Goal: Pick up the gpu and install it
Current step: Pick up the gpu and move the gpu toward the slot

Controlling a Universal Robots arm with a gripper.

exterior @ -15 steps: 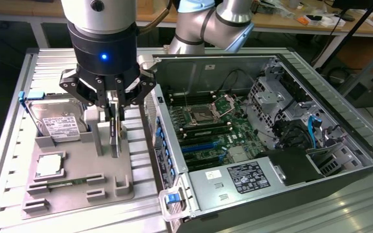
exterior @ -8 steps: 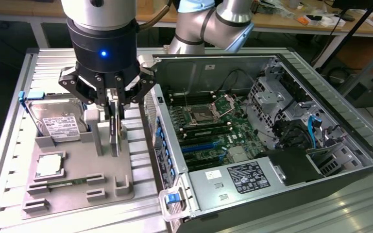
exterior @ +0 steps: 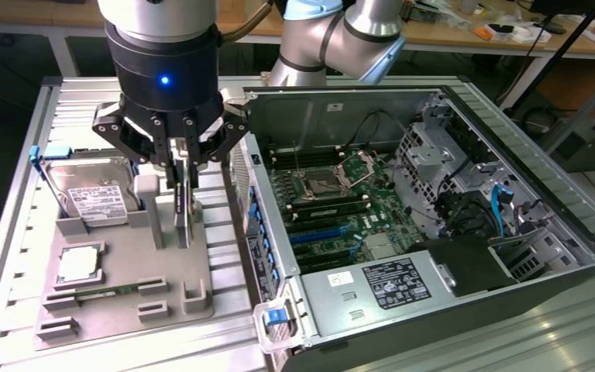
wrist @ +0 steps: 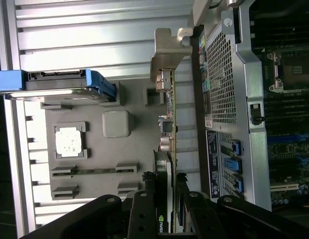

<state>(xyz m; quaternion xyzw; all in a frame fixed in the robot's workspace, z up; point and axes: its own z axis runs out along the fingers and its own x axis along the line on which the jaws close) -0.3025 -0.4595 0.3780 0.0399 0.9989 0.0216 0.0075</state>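
Note:
The gpu (exterior: 183, 221) stands on edge, thin and dark, over the grey parts tray (exterior: 210, 263), close to the exterior view's left of the open computer case (exterior: 401, 201). My gripper (exterior: 180, 186) hangs straight above it, its fingers closed against the card's two faces. In the wrist view the gpu (wrist: 170, 114) runs edge-on away from my gripper (wrist: 167, 209), with its silver end bracket (wrist: 167, 55) at the far end. Whether the card still rests in the tray's holder or hangs just above it, I cannot tell.
On the tray lie a silver hard drive (exterior: 96, 194) with blue rails, a CPU (exterior: 78, 263) and a slim RAM stick (exterior: 106, 293). Inside the case the motherboard shows blue slots (exterior: 324, 232) and a silver power supply (exterior: 452, 267). The case wall (wrist: 214, 84) stands close beside the card.

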